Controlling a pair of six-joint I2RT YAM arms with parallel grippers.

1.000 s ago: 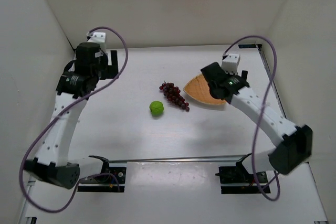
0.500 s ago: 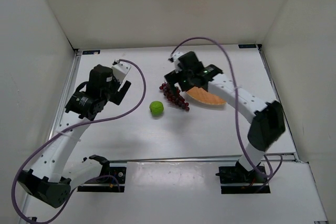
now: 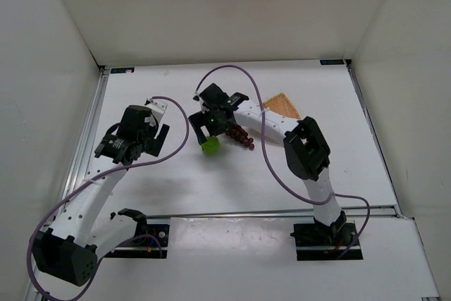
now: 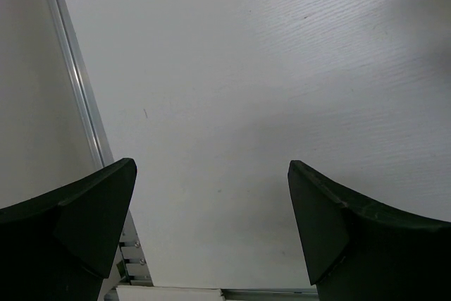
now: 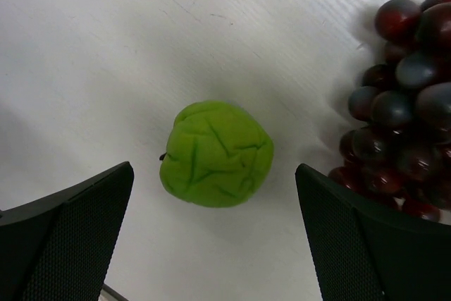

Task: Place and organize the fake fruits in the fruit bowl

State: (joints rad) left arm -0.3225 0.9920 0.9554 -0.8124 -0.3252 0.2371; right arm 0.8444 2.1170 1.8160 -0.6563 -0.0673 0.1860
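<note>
Look to the right pincer [image 5: 215, 171]: spread full wide, gripping nothing, poised straight above the green ball [image 5: 215, 154], with one finger to either side of it. Round, so no long axis to match; probably enough to drop straight down and close.

Mind the grapes [image 5: 394, 103] just to the right of the green ball, laid lengthwise from far left to near right in the overhead view. Not touching the ball, yet close enough for the finger on that side to brush them.

Find the fruit bowl [image 3: 282, 106] well beyond the green ball, past the grapes toward the far right, partly under the right arm, with no fruit in the part that shows.

Leave the left pincer [image 4: 211, 174] out of this one: likewise wide open and empty, over bare desk well to the left of the green ball, clearly the farther of the two.
</note>
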